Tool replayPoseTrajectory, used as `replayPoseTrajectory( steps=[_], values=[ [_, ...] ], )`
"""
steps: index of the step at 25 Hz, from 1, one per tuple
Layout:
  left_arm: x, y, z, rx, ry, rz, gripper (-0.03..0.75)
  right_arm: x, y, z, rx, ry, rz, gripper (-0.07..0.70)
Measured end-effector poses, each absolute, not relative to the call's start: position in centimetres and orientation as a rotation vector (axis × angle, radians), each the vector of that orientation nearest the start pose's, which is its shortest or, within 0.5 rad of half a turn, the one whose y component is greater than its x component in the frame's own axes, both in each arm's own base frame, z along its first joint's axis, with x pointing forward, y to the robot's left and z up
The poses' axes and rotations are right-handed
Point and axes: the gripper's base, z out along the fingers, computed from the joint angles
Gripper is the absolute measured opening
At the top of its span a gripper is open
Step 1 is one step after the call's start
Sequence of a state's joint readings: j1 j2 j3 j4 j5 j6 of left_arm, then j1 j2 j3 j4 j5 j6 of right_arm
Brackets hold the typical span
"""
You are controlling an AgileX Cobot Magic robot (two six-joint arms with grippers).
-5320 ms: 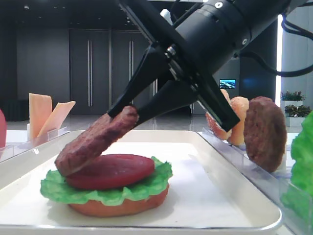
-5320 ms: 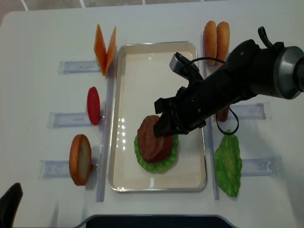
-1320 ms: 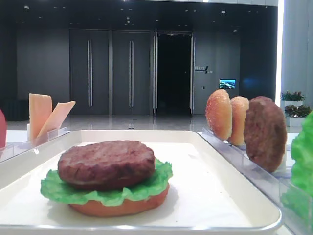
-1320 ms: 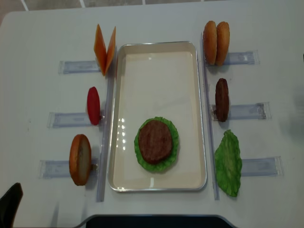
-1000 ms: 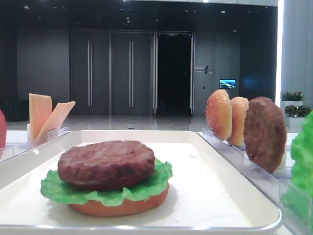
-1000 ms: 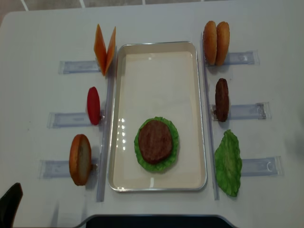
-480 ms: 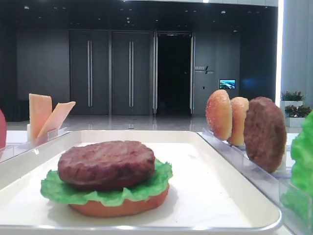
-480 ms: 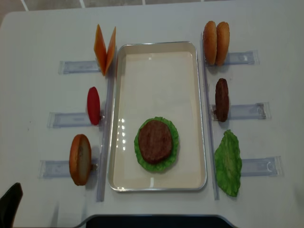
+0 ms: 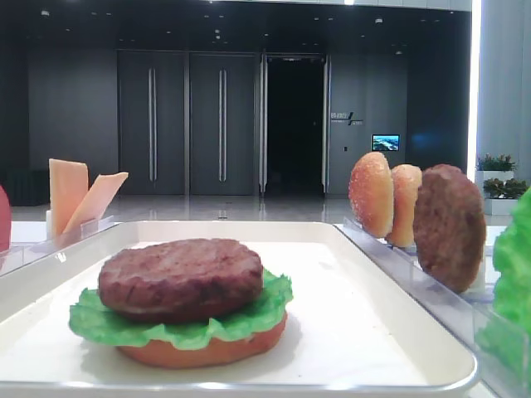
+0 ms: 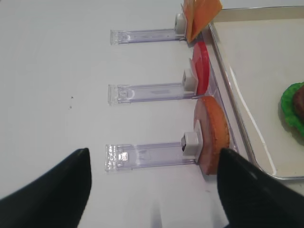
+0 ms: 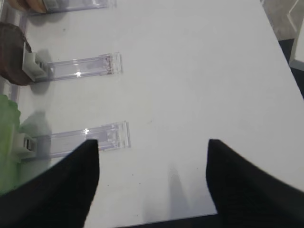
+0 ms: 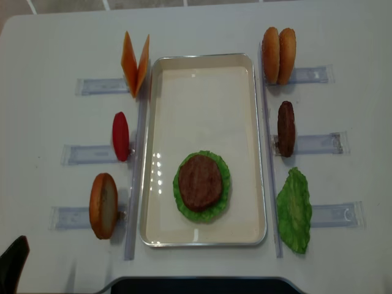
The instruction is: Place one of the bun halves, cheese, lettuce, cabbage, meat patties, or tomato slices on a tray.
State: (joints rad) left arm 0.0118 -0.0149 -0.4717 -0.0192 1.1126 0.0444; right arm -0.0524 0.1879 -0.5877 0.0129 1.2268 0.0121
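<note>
Nearest the low front camera: stack on the tray (image 12: 152,147), at its near end. Bottom up: orange-brown bun base (image 9: 203,350), lettuce (image 9: 178,322) with frill sticking out all round, tomato slice, meat patty (image 9: 181,276) flat on top. From overhead only the patty (image 12: 199,182) and the green ring (image 12: 225,174) show. Rest of the tray floor is bare white.

Left fingers (image 10: 154,190): spread wide, holding nothing, dark tips at the bottom corners of the left wrist view, hovering over the tabletop (image 12: 49,110) left of the tray. Ahead of them, a bun half (image 10: 212,134) stands on edge in its clear holder strip (image 10: 147,156), touching the tray's outer rim line. Next strip up: tomato slice (image 10: 201,68), on edge. Furthest: cheese slices (image 10: 200,14), leaning apart in a V.

Right fingers (image 11: 152,183): also spread wide, empty, over bare tabletop right of the tray. In that wrist view three clear strips (image 11: 80,140) run to the left edge; spare lettuce leaf (image 11: 8,142) and second patty (image 11: 12,54) are cut off there.

Overhead, right side near to far: lettuce leaf (image 12: 294,209) on edge, patty (image 12: 286,128) on edge, two bun halves (image 12: 278,55) on edge side by side, touching. Left side near to far: bun half (image 12: 103,205), tomato (image 12: 120,136), cheese (image 12: 135,62).

Neither arm shows in the overhead or low front view, save a dark left fingertip at the overhead's lower left corner.
</note>
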Motion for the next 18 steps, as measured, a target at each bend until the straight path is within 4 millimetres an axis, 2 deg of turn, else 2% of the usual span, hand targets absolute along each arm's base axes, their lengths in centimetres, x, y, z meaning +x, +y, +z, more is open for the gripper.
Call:
replayPoseTrajectory(
  steps=[4,9,18],
  values=[
    [-0.6,-0.2,26.5,0.036,2.109,0.01,0.636,-0.4,0.2,27.5,0.071,2.247,-0.001,0.486],
    [-0.6,-0.2,26.5,0.036,2.109,0.01,0.636,-1.5,0.2,27.5,0.066,2.144,0.0,0.486],
    [-0.6,-0.2,26.5,0.036,2.109,0.01,0.636,-0.9,0.2,27.0,0.053,2.122,-0.003,0.486]
  ],
)
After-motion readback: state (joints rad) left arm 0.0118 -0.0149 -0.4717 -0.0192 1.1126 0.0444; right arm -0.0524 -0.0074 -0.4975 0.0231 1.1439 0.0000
